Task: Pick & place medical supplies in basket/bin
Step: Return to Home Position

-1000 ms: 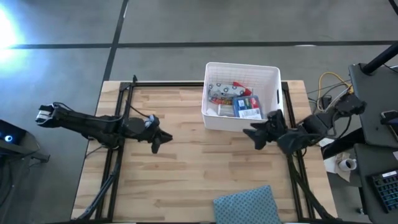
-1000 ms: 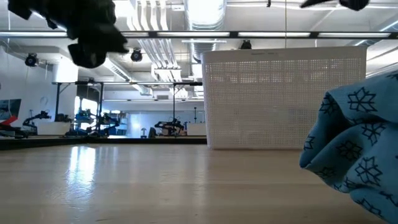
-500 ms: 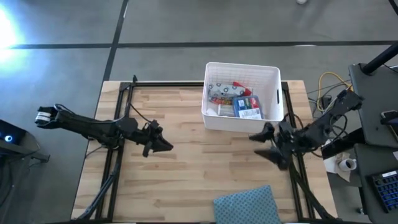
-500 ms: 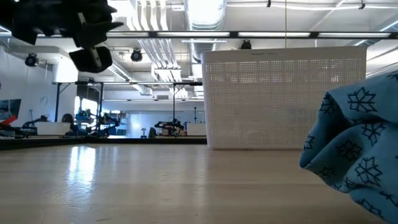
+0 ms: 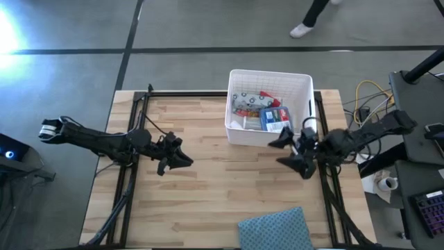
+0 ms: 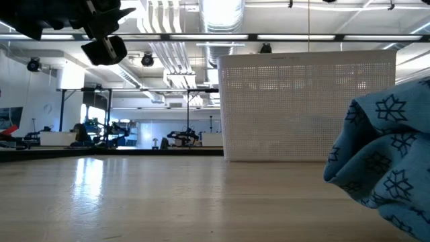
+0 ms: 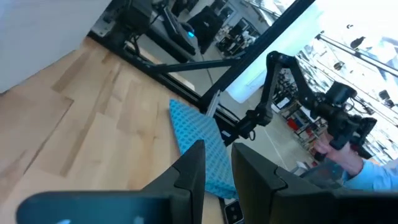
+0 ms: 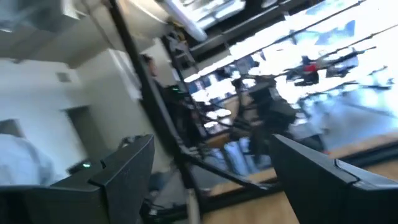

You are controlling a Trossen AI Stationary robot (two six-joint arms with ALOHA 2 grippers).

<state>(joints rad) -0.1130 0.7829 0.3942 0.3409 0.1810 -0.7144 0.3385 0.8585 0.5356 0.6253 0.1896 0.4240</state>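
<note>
The supplies [image 5: 262, 111] lie in the bin [image 5: 234, 134] at the table's [image 5: 208, 201] far edge, but the right gripper [image 5: 283, 153], empty with fingers spread wide, hangs just beside its near wall and could clip it while swinging home, whereas the left gripper [image 5: 184, 161], fingers nearly together, hovers well apart.

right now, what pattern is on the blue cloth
Dark snowflake-like motifs cover the blue cloth, clearest in the low view.
</note>
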